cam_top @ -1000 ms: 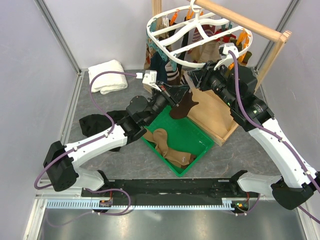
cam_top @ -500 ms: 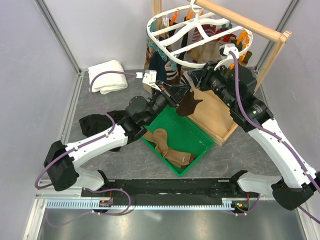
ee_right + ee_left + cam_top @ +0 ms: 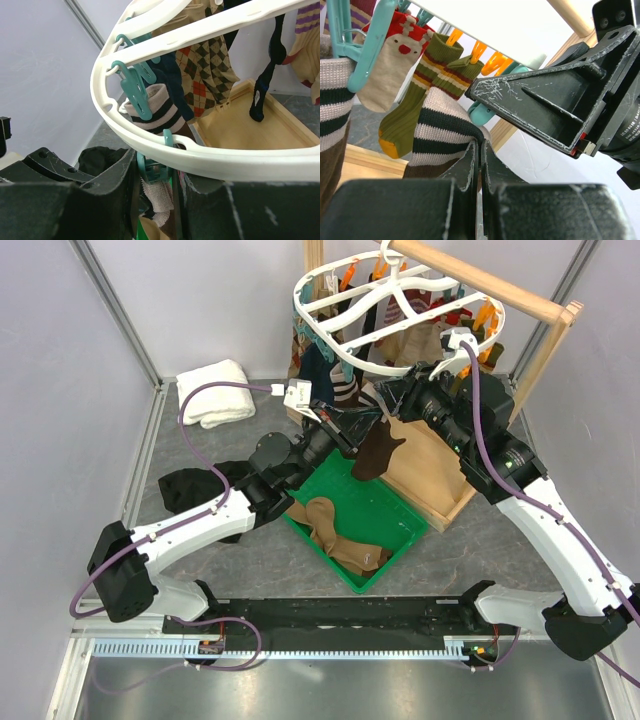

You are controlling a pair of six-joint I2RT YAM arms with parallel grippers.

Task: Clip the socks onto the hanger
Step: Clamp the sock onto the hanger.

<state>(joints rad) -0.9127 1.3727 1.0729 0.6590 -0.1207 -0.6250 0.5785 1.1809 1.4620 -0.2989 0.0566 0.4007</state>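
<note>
Several socks (image 3: 205,75) already hang from the white hanger (image 3: 225,160) at the top of the overhead view, pinned by teal and orange clips, so a good part of the job looks done. One more is in hand: the left gripper (image 3: 480,155) is pinched tight on a brown striped sock (image 3: 375,452), holding it up near the middle of that view, just under the hanger's near rim and above the green tub (image 3: 405,525). The right gripper (image 3: 155,186) meets it there, fingers closed around a teal clip (image 3: 152,170) that dangles from the rim. A bit of sock fabric shows just beneath, but I can't tell whether the clip has bitten the cloth yet. Down in the tub, a small heap of tan socks (image 3: 340,535) lies untouched, so to my eye this sock wants fixing first and those come after. At the left sit a white towel (image 3: 215,390) and a black cloth (image 3: 185,488).
</note>
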